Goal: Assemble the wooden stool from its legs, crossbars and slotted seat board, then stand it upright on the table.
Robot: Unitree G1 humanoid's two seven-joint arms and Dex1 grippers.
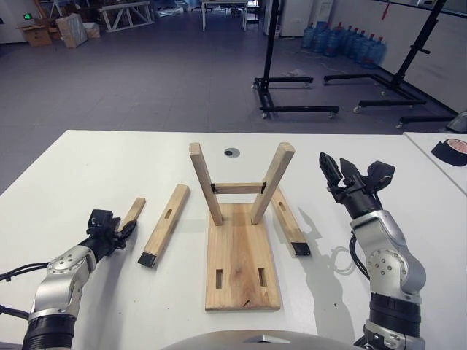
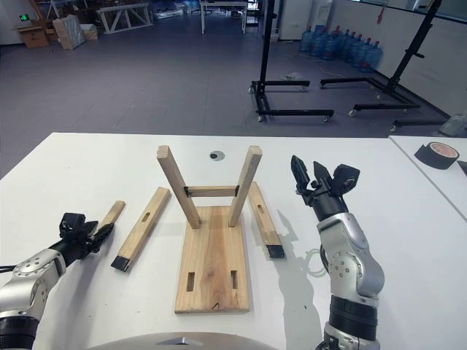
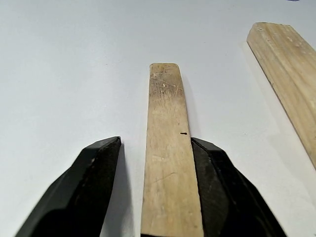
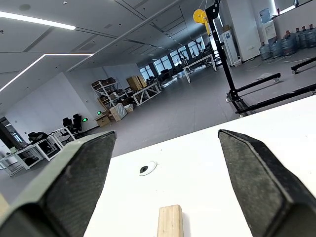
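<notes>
The left tool, open astride the loose crossbar on the tabletop, should centre, then pinch its long edges squarely; the right tool hovers wide open.

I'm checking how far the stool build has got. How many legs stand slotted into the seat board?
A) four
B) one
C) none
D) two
D: the left standing leg and the right standing leg rise from the seat board, joined by a crossbar, while the left loose leg and the right loose leg lie flat on the table.
</notes>
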